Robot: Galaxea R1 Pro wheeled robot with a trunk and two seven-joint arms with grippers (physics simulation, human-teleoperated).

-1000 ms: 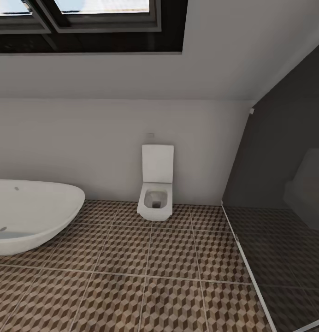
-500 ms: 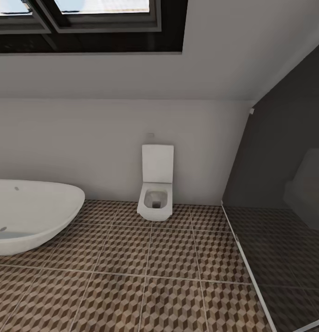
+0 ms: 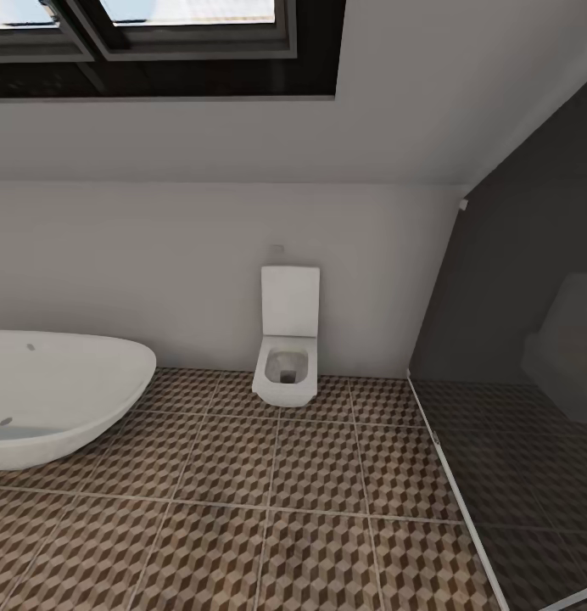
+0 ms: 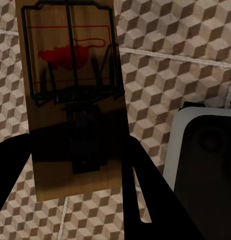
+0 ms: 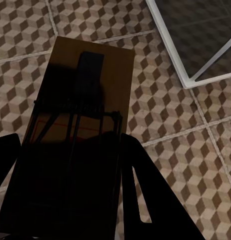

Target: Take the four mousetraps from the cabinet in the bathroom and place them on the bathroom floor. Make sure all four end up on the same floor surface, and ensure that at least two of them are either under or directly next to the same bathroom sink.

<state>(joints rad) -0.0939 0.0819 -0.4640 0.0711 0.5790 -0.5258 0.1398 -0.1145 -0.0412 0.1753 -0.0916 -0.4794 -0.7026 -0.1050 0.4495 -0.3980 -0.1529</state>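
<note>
I had a mousetrap (image 4: 73,100) clamped in the left gripper (image 4: 75,165), its tan board pinched between the dark fingers (image 4: 145,200), wire frame and red spot facing the wrist camera, hanging above the bathroom floor (image 4: 165,65) beside the robot's own white and dark base (image 4: 205,155). The right gripper (image 5: 70,200) was closed on a second mousetrap (image 5: 83,125) the same way, over patterned tiles near the white frame of a glass shower screen (image 5: 190,55). From the head camera I saw the cube-patterned floor (image 3: 268,501), the white bathtub (image 3: 56,399) at the near left, the square toilet (image 3: 287,339) against the far wall, the shower screen (image 3: 514,339) on the right and the dark-framed skylight (image 3: 158,42) overhead. I judged I was carrying two traps and looking for the place to set them down, with the sink yet to be found. The risk, as I saw it, was letting them go here by the tub or shower, which would not count as next to the sink. Dropping them from this height could also flip a board or bounce it away, and turning the base blindly could clip the screen's frame.
</note>
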